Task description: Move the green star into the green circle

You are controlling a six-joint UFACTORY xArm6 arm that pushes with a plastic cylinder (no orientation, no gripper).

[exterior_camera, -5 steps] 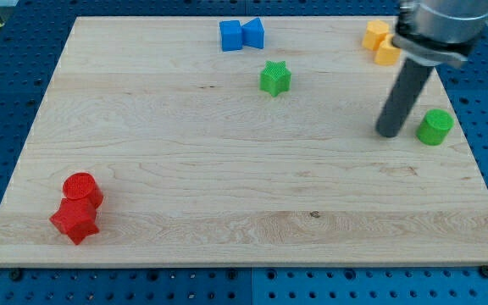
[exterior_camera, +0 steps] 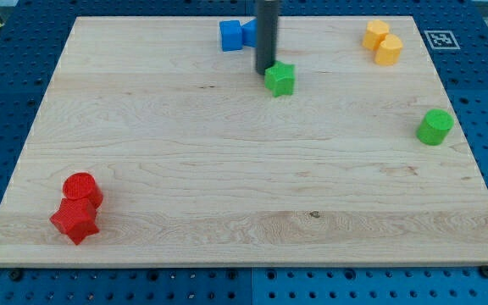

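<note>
The green star [exterior_camera: 280, 79] lies on the wooden board near the view's top, a little right of centre. My tip [exterior_camera: 265, 68] stands just at the star's upper left edge, touching or nearly touching it. The green circle [exterior_camera: 435, 126], a short cylinder, stands far off near the board's right edge, lower than the star.
Two blue blocks [exterior_camera: 237, 35] sit just above and left of my tip, the right one partly hidden by the rod. Two yellow blocks [exterior_camera: 382, 42] sit at the top right. A red cylinder [exterior_camera: 81, 188] and a red star [exterior_camera: 75, 220] sit at the bottom left.
My rod has swung from beside the green circle at the right to the upper left of the green star. The star has shifted slightly to the right.
</note>
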